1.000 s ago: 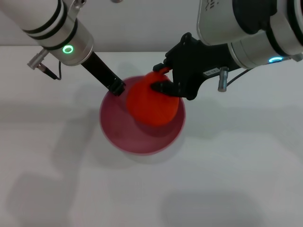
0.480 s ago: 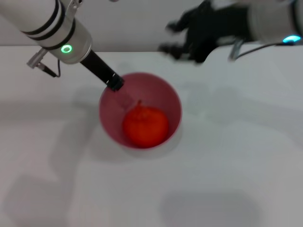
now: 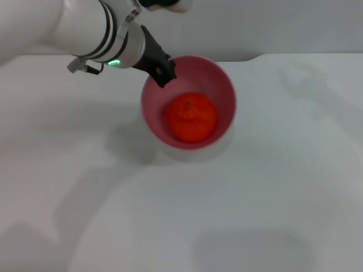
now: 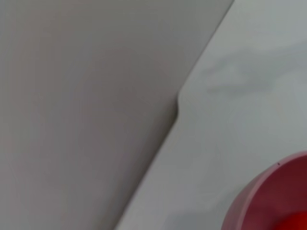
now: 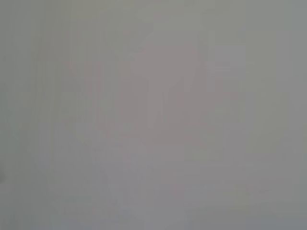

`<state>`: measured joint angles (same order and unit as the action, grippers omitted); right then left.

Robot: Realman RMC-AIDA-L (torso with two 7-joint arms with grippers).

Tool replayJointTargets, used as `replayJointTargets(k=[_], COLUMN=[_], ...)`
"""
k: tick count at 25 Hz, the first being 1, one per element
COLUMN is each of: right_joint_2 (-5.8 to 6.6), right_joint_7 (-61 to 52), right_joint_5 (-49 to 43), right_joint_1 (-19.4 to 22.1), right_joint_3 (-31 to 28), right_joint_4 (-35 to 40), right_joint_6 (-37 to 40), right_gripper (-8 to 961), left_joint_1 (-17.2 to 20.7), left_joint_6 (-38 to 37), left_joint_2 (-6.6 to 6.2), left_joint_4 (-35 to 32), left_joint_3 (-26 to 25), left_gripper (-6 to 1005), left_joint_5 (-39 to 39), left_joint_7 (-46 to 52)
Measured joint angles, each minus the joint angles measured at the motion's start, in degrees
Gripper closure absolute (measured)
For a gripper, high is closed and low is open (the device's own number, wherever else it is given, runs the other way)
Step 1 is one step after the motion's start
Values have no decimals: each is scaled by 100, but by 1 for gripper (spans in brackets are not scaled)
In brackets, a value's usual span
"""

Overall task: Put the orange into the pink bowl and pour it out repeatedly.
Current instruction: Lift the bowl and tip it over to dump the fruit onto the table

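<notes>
The pink bowl (image 3: 190,102) is lifted off the white table and appears in the head view, near the top centre. Inside it lies the red-orange orange (image 3: 191,117). My left gripper (image 3: 161,71) grips the bowl's rim on its far left side, shut on it. In the left wrist view a piece of the pink bowl (image 4: 271,196) and a sliver of the orange (image 4: 295,223) show in one corner. My right gripper is out of view; the right wrist view shows only a plain grey surface.
The white table (image 3: 227,215) spreads below the bowl, with the bowl's shadow under it. The table's far edge (image 4: 180,103) meets a grey wall behind.
The right gripper let the orange drop into the bowl and withdrew out of sight. The left arm has lifted the bowl up and to the right.
</notes>
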<state>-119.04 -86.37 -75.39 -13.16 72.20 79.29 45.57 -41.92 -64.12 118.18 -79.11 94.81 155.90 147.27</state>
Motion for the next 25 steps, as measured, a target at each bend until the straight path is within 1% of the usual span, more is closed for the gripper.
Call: replayJointTargets(k=[2,3,4,7,9,10,11,13,15,18,19,21,23,25], right_joint_2=[4,-1,-1,-5,-5,-5,-4,5,10,7,6,6,7,7], right_joint_7=[667,1605,1605,2791,3288,3288,3349,3431,3508,3577,3588,3595,3597,3600], right_joint_5=[839,1812,1812,2960,3539,3539,3662,3836,3946,3970,3974,3981,3986,3989], right_joint_1=[54,108,108,126,73,73,43,-5,-44,-111,-137,-170,-191,-202], right_joint_3=[-166,-272,-272,-252,-250,-250,-267,-305,-332,-352,-347,-325,-306,-297], right_joint_4=[-442,-975,-975,-1551,-1982,-1982,-2103,-2293,-2402,-2468,-2481,-2502,-2516,-2532], right_joint_6=[128,365,365,516,588,588,631,726,812,848,856,868,874,884], right_gripper=[510,510,510,510,510,510,509,509,509,509,509,509,509,509], left_joint_1=[154,252,320,661,970,1118,1324,1603,2084,2459,2637,2774,2836,2836], left_joint_6=[263,454,574,1169,1697,1932,2283,2836,3966,5134,5797,6464,6978,6978], left_joint_2=[0,0,0,8,-3,-8,-6,-4,-9,-4,1,10,20,20], left_joint_4=[-132,-210,-251,-480,-683,-761,-853,-925,-927,-762,-623,-445,-260,-260], left_joint_3=[220,358,439,783,982,1031,1090,1207,1515,1814,1984,2184,2339,2339], left_gripper=[955,955,955,955,955,955,955,955,955,955,955,955,955,955], left_joint_5=[248,433,545,880,950,952,954,959,958,958,957,955,951,951], left_joint_7=[-3,6,16,32,-37,-102,-230,-424,-831,-1345,-1662,-1998,-2239,-2239])
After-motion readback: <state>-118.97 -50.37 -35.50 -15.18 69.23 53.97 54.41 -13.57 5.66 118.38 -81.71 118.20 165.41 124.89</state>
